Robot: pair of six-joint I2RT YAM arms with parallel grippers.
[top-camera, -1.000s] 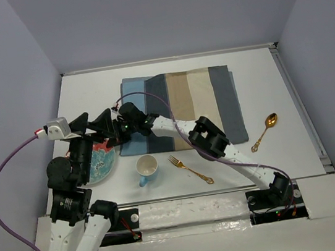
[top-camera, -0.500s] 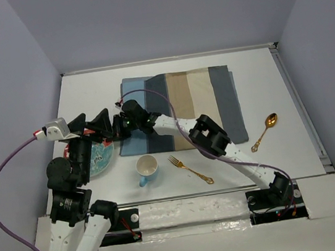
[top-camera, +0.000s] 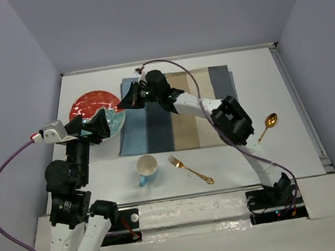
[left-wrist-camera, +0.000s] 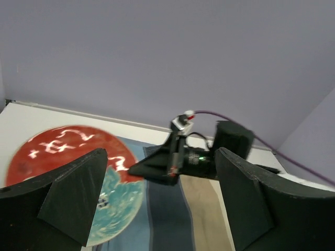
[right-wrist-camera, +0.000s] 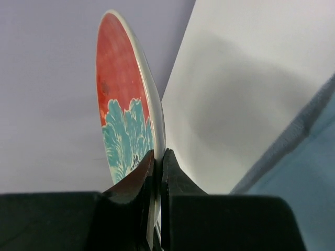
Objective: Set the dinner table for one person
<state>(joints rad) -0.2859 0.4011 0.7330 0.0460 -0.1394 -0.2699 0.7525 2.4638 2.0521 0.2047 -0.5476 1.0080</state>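
Note:
A red and teal plate (top-camera: 92, 108) is held by its rim in my right gripper (top-camera: 125, 102), off the white dinner table (top-camera: 274, 85) at the far left, beside the striped placemat (top-camera: 181, 108). In the right wrist view both fingers (right-wrist-camera: 141, 175) pinch the plate's edge (right-wrist-camera: 125, 99). My left gripper (top-camera: 91, 126) is open and empty, just near of the plate. The left wrist view shows the plate (left-wrist-camera: 57, 151) and the right gripper (left-wrist-camera: 137, 170) between its spread fingers (left-wrist-camera: 73, 193).
A blue and white cup (top-camera: 147, 168) stands near the front edge. A gold fork (top-camera: 190, 169) lies to its right. A gold spoon (top-camera: 264, 131) lies at the right of the placemat. Grey walls close the table in at the back and sides.
My right gripper has lifted the plate and carried it from the near left, by the left arm, toward the far left. The left gripper has stayed open and pulled slightly left.

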